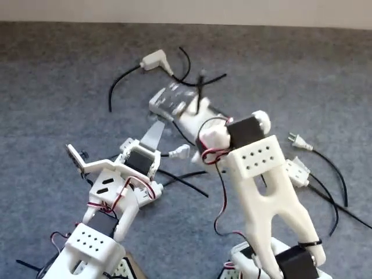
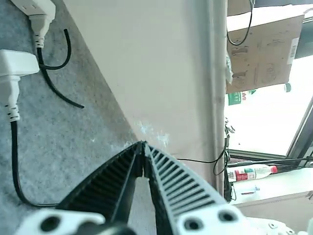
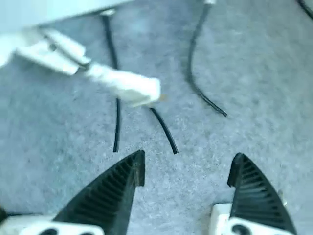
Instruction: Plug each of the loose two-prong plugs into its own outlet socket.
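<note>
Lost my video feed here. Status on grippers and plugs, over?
Left gripper shut, empty. Right gripper open over carpet. White plug loose ahead of it, not plugged in. Black cables lying between.

White plugs (image 1: 156,59) (some unplugged) and small sockets (image 1: 170,100)

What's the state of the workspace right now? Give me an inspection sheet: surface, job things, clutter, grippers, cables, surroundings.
Surface: grey carpet.
Job's things: socket block mid-scene; white plug seated in its own socket behind it; two-prong plug loose to one side; small socket near that plug.
Clutter: nothing seen.
Grippers: left gripper has its jaws shut on nothing, facing the wall; right gripper has its jaws open over bare carpet.
Cables: black cables lie loose across the carpet.
Surroundings: pale wall, cardboard box, bottle by a window.
</note>
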